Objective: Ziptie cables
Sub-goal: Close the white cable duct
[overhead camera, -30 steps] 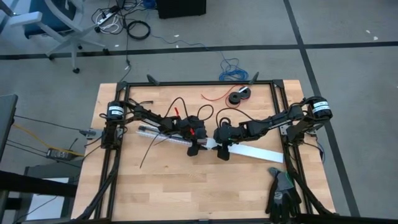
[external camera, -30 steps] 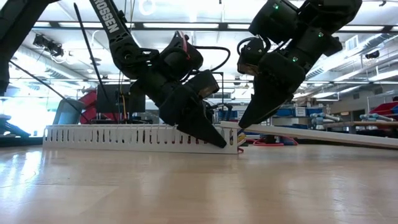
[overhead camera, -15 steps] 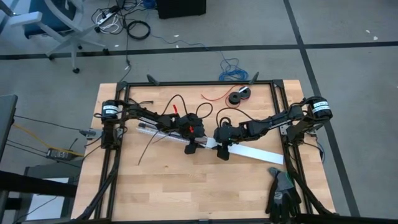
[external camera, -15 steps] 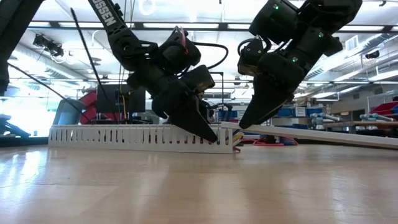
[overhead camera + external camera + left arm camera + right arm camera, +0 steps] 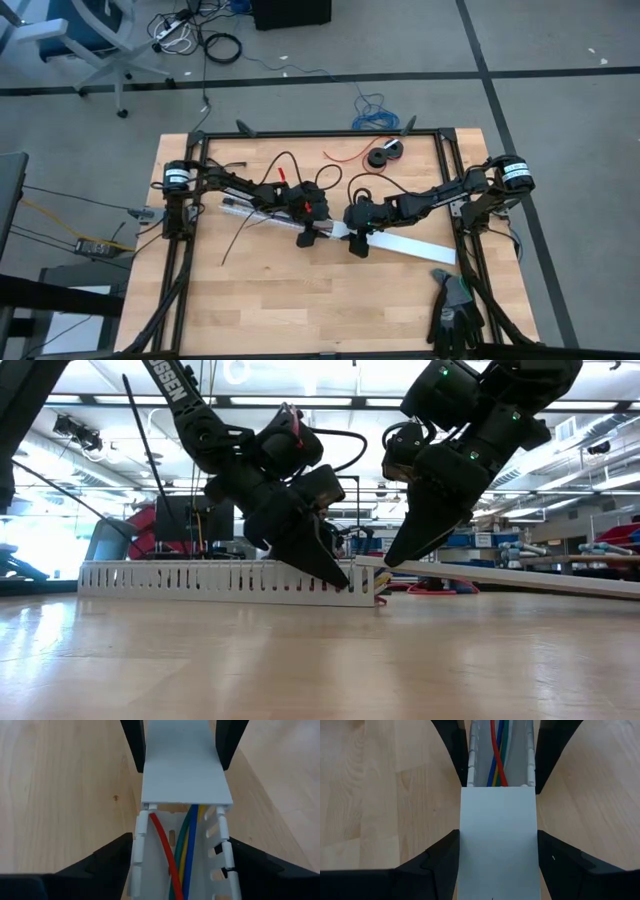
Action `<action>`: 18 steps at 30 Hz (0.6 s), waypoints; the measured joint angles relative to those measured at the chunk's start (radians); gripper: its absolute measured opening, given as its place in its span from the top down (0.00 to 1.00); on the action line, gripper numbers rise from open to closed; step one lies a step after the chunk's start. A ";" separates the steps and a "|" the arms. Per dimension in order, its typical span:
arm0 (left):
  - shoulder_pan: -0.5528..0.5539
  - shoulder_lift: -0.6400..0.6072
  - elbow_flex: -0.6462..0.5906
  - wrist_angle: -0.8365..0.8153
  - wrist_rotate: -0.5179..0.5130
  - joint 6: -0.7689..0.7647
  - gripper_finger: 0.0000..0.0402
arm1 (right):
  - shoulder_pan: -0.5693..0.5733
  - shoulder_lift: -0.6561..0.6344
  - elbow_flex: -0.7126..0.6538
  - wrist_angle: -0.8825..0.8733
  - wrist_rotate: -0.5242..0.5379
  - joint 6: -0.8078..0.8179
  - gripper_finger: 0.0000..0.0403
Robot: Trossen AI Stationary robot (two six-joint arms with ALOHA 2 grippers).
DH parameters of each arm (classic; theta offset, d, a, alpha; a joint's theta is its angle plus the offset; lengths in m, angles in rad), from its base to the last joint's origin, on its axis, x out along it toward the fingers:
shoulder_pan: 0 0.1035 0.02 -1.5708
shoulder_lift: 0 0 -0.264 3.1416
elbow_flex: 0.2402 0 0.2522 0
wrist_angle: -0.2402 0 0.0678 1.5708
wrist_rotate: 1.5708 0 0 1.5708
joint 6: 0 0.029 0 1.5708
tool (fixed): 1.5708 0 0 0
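Gloves (image 5: 455, 310) lie at the table's (image 5: 300, 310) near right corner. Farther in, mid-table, the two claws meet over a white slotted duct (image 5: 200, 582). The left gripper (image 5: 309, 238) straddles the duct's open end, fingers spread along both side walls. The right gripper (image 5: 358, 246) is spread either side of the flat white lid (image 5: 498, 845), whose end sits on the duct. The cables (image 5: 180, 855), red, green, yellow and blue, lie inside the duct and run under the lid's edge. Beyond, near the far edge, a black spool (image 5: 384, 154) sits beside a thin red wire (image 5: 345, 157).
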 joint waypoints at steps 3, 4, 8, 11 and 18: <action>0.000 -0.003 0.000 -0.017 -0.001 0.014 0.28 | 0.000 0.000 0.000 0.000 0.000 0.000 0.43; 0.000 -0.005 0.000 -0.023 -0.001 0.020 0.28 | 0.000 0.000 0.000 0.000 0.000 0.000 0.43; 0.006 -0.006 0.001 -0.034 0.001 0.025 0.28 | 0.000 0.000 0.000 0.000 0.000 0.000 0.43; 0.008 -0.006 0.001 -0.034 0.002 0.025 0.28 | 0.000 0.000 0.000 0.000 0.000 0.000 0.43; 0.009 -0.006 0.001 -0.015 0.026 0.020 0.28 | 0.000 0.000 -0.001 0.000 0.000 0.000 0.43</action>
